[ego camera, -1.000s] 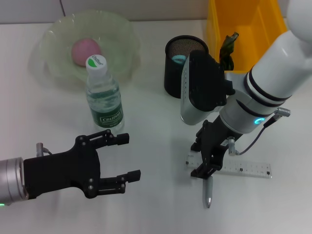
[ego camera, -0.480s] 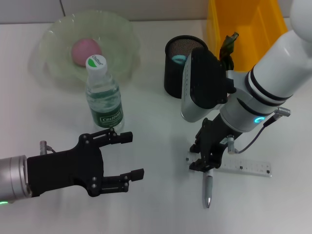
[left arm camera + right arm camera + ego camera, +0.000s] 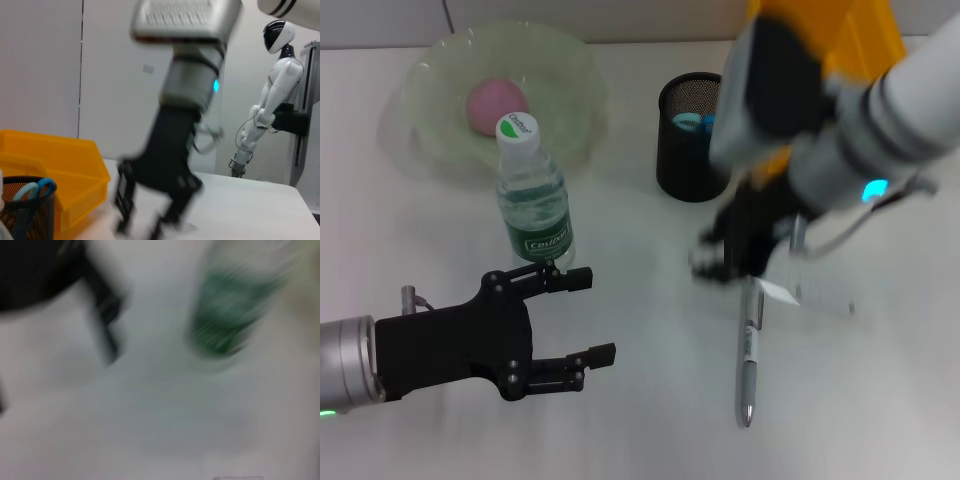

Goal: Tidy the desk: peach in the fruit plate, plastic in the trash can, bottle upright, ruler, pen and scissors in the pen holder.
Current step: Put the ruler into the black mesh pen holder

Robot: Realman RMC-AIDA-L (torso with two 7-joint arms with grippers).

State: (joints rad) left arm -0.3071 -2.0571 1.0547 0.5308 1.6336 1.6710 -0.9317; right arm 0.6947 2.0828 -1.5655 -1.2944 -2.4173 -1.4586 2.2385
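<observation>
My right gripper (image 3: 725, 262) hangs blurred over the desk (image 3: 640, 420), below the pen holder, apparently shut on one end of the clear ruler (image 3: 810, 295), which is off the surface. The silver pen (image 3: 750, 350) lies on the desk just under it. The black mesh pen holder (image 3: 685, 150) has the blue scissors (image 3: 690, 122) inside it. A pink peach (image 3: 497, 103) rests in the green fruit plate (image 3: 430, 70). In front of the plate the bottle (image 3: 533, 195) stands upright. My left gripper (image 3: 597, 316) hovers open below the bottle, holding nothing.
The yellow trash can (image 3: 850, 40) stands at the back right, partly hidden by my right arm. In the left wrist view the pen holder (image 3: 25, 215) and trash can (image 3: 50, 165) show to the left of the right gripper (image 3: 145, 227). Another white robot (image 3: 270, 100) stands beyond the table.
My right gripper has risen from the desk and moved back toward the pen holder, taking the ruler up with it. The pen stayed on the desk. The left arm barely moved.
</observation>
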